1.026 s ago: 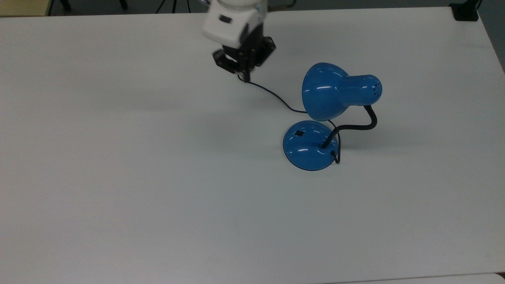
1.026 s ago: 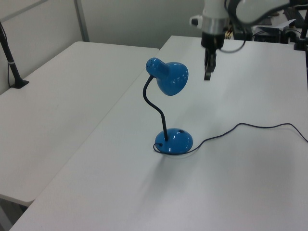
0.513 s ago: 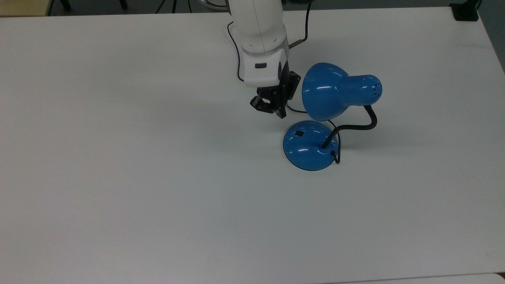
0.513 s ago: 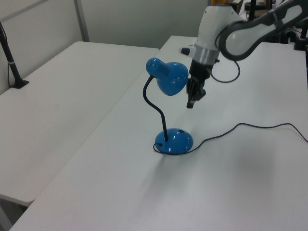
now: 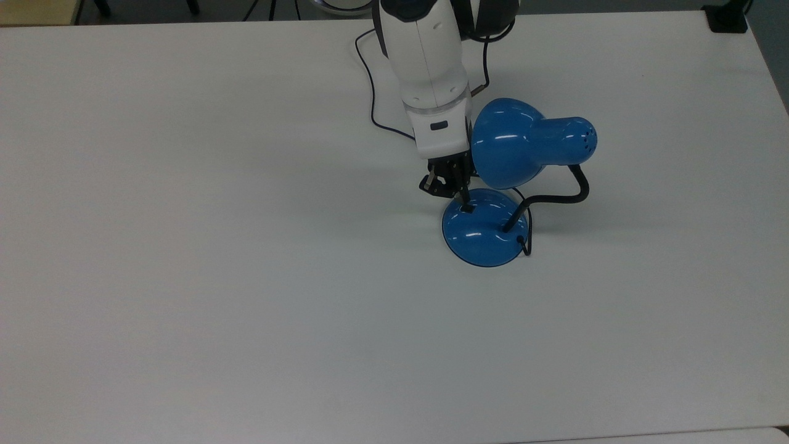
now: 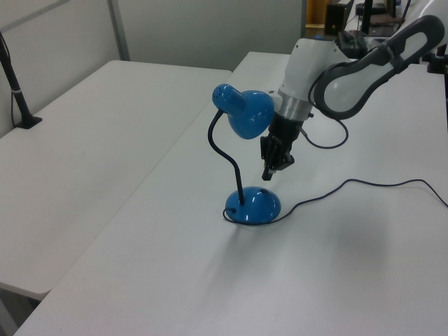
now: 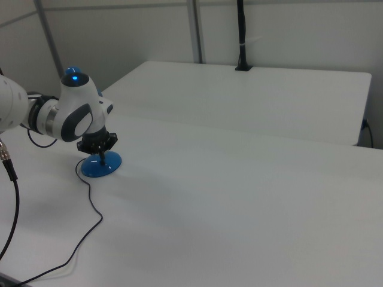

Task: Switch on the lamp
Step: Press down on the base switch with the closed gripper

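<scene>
A glossy blue desk lamp with a bell-shaped shade, a bent black gooseneck and a round domed base stands upright on a plain white table, a little toward the top view's right of the table's middle. In the left view the same lamp stands near the middle of the picture, its shade tipped toward the left view's right, where the arm is. A small black switch sits on the upper part of the base, on the side facing the top view's upper left. The white robot arm reaches down from the top view's upper edge, passing just beside the shade, and its black two-finger gripper points down at the base. The fingers are closed together on nothing, forming one narrow tip, and that tip is a little above the switch, not yet touching it. In the left view the gripper hangs just above the base, under the shade. In the right view the gripper is over the blue base, not yet touching it. A thin dark cord leaves the base and trails in a loose curve across the table. No glow shows at the shade.
</scene>
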`<state>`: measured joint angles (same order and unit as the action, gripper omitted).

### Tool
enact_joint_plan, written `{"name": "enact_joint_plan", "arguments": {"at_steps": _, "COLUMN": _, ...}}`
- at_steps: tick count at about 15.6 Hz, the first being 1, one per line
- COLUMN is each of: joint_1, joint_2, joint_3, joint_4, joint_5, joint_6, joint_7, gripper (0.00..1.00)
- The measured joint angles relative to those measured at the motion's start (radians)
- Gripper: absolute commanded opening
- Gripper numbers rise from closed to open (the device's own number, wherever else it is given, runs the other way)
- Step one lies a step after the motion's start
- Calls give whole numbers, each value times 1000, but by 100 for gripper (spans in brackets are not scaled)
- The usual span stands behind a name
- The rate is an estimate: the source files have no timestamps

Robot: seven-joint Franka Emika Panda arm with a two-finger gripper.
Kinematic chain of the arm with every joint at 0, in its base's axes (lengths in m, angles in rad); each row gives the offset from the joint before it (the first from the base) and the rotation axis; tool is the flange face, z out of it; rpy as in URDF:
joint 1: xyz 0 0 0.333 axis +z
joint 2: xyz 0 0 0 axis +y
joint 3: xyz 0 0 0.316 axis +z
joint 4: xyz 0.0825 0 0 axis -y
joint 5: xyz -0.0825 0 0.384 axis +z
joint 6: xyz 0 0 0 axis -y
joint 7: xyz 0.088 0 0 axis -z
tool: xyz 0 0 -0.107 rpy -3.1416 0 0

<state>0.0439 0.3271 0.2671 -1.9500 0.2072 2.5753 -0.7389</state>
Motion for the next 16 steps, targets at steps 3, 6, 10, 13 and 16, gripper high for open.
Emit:
{"name": "enact_joint_plan", "arguments": {"at_steps": 3, "joint_1": 0, "joint_2": 18, "joint_3": 11, "joint_4": 0, "joint_5": 0, "joint_6": 19, "joint_7": -3, "gripper": 0}}
{"name": "enact_joint_plan", "arguments": {"at_steps": 6, "joint_1": 0, "joint_2": 28, "joint_3": 24, "joint_4": 0, "joint_5": 0, "joint_6": 58, "joint_7": -3, "gripper": 0}}
{"name": "enact_joint_plan", "arguments": {"at_steps": 10, "joint_1": 0, "joint_2": 47, "joint_3": 26, "joint_4": 1, "joint_5": 0, "joint_6": 85, "joint_7": -3, "gripper": 0}}
{"name": "enact_joint_plan", "arguments": {"at_steps": 13, "joint_1": 0, "joint_2": 48, "joint_3": 26, "joint_4": 1, "joint_5": 0, "joint_6": 87, "joint_7": -3, "gripper": 0}}
{"name": "enact_joint_plan", "arguments": {"at_steps": 16, "joint_1": 0, "joint_2": 48, "joint_3": 27, "joint_4": 1, "joint_5": 0, "joint_6": 87, "joint_7": -3, "gripper": 0}}
